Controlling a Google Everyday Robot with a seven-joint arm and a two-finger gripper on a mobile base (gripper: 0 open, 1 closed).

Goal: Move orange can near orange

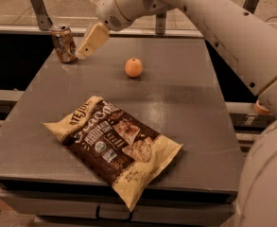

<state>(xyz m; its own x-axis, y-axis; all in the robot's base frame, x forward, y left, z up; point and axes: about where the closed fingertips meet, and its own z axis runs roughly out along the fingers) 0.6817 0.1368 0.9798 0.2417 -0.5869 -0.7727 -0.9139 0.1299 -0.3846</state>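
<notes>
The gripper [83, 53] is hanging well above the back left part of the counter [190, 98], with its pale tip just beside the right side of the orange can [63, 43]. Whether it is touching the can cannot be told. From this angle it is showing as one flat cream shape, so whether it is spread apart or pressed together cannot be told either, and nothing is showing in its grasp. The orange can is standing upright near the back left corner with its silver top facing up, and what it is holding inside is not visible. The orange [134, 67] is sitting on bare counter to the right of the can and a little nearer the front, well apart from both the can and the gripper. A large yellow-and-brown chip bag [114, 148] is lying flat and slantwise across the front half, with one corner sticking out over the front edge; whether it is sealed is hard to make out. The arm [213, 22] is reaching in from the upper right, and a blurred pale bulk at the lower right is being cut off by the frame.
</notes>
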